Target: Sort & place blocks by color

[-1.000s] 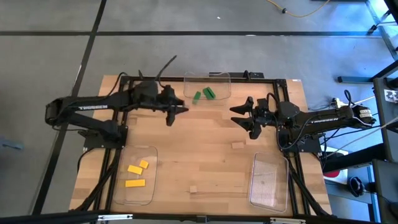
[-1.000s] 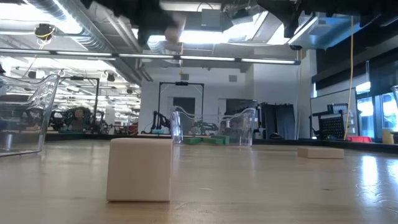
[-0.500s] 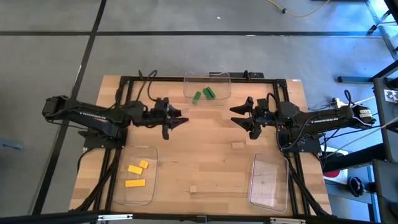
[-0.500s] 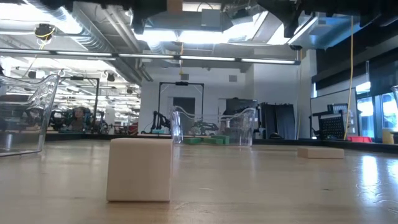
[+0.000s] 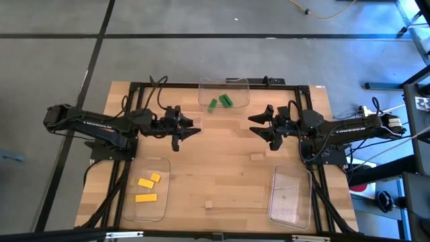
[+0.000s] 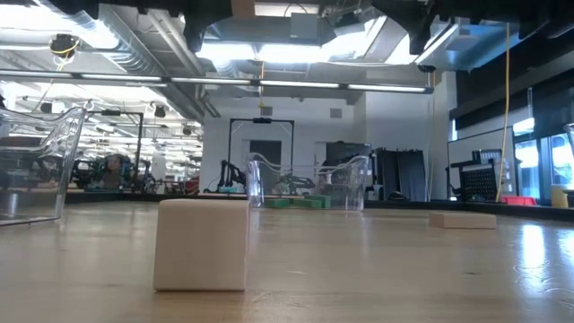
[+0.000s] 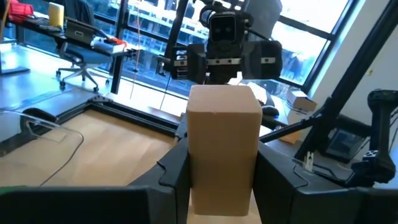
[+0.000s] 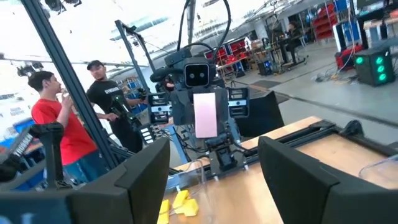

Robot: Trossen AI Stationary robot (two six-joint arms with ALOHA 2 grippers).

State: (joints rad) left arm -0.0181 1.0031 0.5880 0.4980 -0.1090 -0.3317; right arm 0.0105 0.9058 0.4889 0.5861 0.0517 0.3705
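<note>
My left gripper (image 5: 190,129) hovers over the table's middle left, level and pointing right, shut on a pale tan block (image 7: 224,130). That block also shows at the top of the low view (image 6: 242,7). My right gripper (image 5: 257,128) faces it from the right, open and empty. Two tan blocks lie flat on the table (image 5: 256,157) (image 5: 209,204). Green blocks (image 5: 220,102) lie in the far clear tray (image 5: 235,82). Three yellow blocks (image 5: 146,188) lie in the near-left tray (image 5: 161,208). My left gripper pinches the tan block between its two fingers (image 7: 177,171), one on each of two opposite side faces (image 7: 199,174). The fingers lie level and point toward the table's right. The block is lifted clear of the table, and its free end juts out past the fingertips.
An empty clear tray (image 5: 290,195) sits at the near right. In the low view a tan block (image 6: 202,244) stands close to the camera and another (image 6: 462,220) lies farther right. Black frame rails run along the table's far edge and sides. People stand in the room beyond.
My left gripper has moved a little toward the near edge, still holding the tan block. The right arm has kept still.
</note>
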